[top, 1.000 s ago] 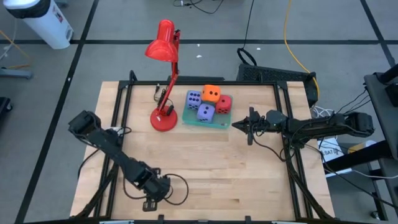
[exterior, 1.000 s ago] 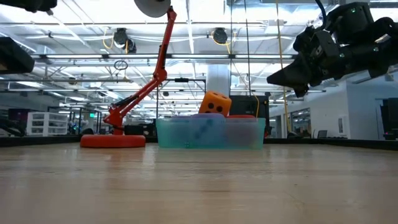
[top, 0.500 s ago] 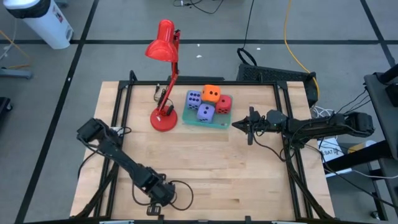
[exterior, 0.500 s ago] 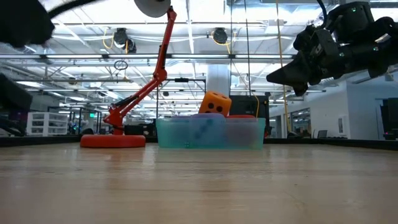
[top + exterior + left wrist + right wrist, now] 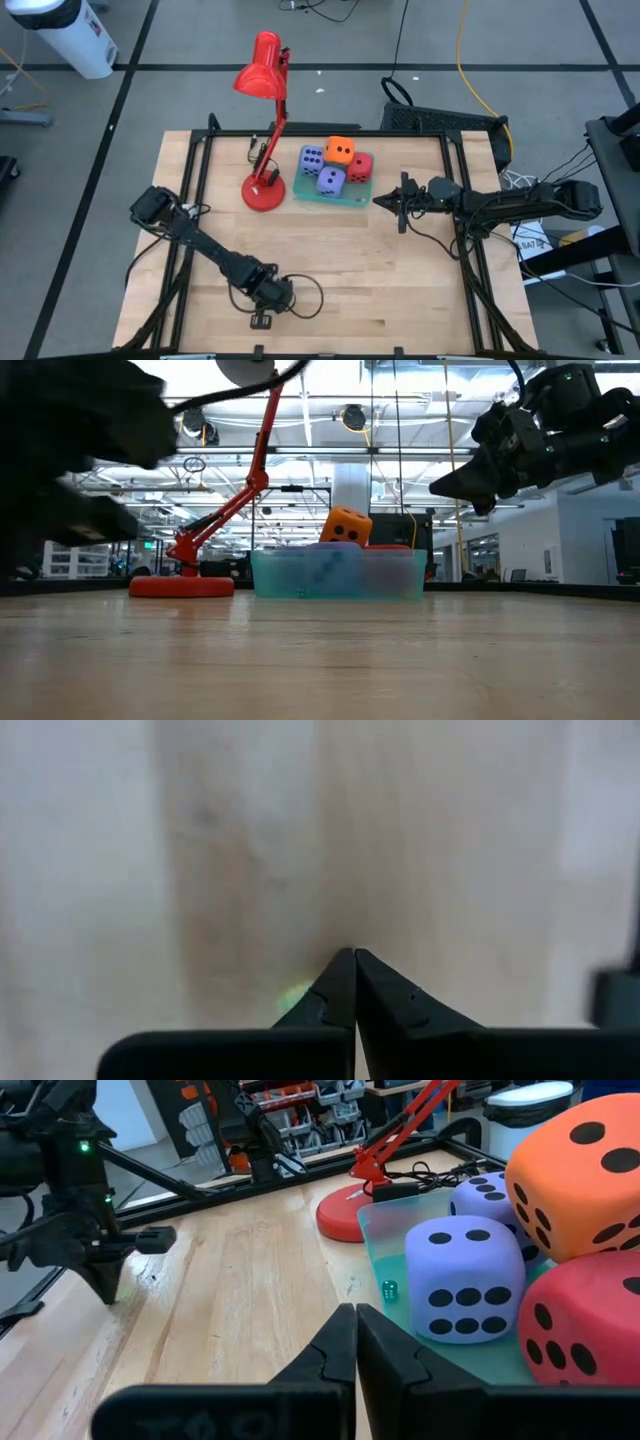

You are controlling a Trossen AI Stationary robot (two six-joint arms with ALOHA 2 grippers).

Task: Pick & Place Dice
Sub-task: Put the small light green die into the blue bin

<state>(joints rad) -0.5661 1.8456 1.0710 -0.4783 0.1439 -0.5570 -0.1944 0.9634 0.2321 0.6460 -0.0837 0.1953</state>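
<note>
While no writing reads | dice in tray | both grippers' fingers together

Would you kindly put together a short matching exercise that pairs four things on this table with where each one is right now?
Things:
1. orange die
2. red lamp
3. left hand
4. right hand

Places:
A. shut, low over the table's near edge
B. stacked on top of the other dice in the teal tray
C. base standing on the wood just left of the tray
D. shut, held above the table just right of the tray

Pairs: 1-B, 2-C, 3-A, 4-D
</note>
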